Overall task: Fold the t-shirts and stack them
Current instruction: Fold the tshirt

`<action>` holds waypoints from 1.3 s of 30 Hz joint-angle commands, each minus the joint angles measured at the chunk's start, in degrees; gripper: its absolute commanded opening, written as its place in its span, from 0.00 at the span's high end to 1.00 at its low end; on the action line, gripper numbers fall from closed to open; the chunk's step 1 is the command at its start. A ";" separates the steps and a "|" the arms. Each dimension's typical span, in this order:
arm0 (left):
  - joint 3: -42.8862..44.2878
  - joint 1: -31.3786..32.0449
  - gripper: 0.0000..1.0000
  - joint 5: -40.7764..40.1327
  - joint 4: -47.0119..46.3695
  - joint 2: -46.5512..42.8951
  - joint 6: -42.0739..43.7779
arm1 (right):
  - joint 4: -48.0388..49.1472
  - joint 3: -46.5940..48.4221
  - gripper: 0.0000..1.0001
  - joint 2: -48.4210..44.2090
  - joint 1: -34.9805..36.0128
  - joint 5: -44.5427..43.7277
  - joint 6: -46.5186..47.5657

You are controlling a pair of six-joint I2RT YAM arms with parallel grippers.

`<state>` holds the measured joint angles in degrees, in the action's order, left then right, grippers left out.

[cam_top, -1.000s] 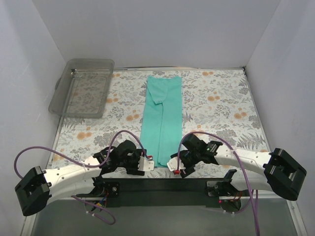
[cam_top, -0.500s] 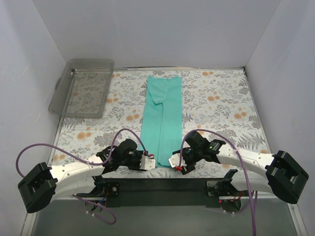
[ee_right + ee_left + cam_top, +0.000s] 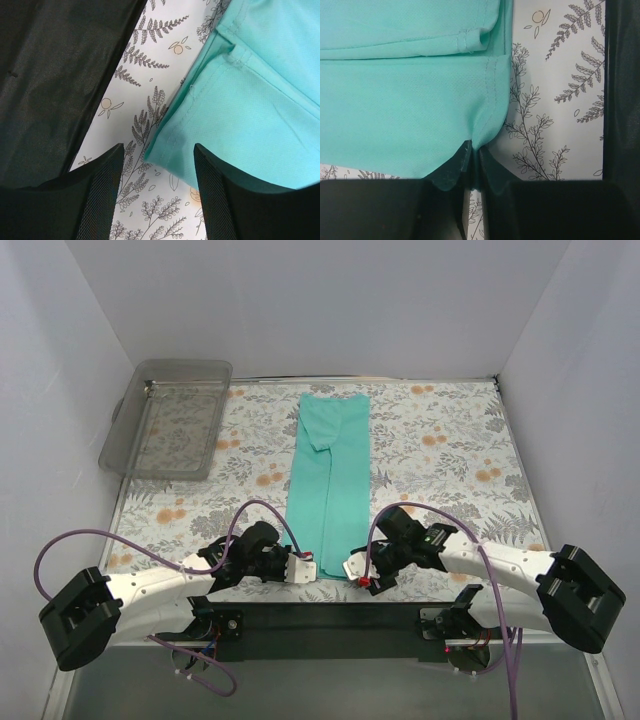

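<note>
We have the t-shirt (image 3: pixel 330 475) in a long strip; crosswise folds and stacking remain. Our left gripper (image 3: pixel 474 148) pinches its near-left corner; our right gripper (image 3: pixel 157 150) gapes around the near-right one.

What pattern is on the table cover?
Grey fern sprigs and small orange fruits on white; the table cover shows best in the right wrist view.

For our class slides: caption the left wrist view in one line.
Left gripper pinches a hem corner of the teal t-shirt on the floral-print table.
</note>
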<state>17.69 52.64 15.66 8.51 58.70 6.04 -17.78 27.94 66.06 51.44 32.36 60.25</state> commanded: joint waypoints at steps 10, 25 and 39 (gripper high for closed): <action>-0.47 -0.35 0.98 1.74 1.86 -0.07 -0.15 | 4.86 0.09 0.48 3.72 1.38 -1.59 -3.47; -0.20 -1.14 1.00 3.15 2.12 -1.92 -0.68 | 6.53 -0.26 0.56 5.92 2.00 -6.43 -5.40; 0.15 -1.23 1.00 4.38 2.56 -2.53 -1.03 | 4.86 1.06 0.92 8.20 2.00 -7.93 -5.58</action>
<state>17.69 51.64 18.13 10.22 57.30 5.41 -10.07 28.51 72.53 53.17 27.46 54.52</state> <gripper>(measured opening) 0.030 0.126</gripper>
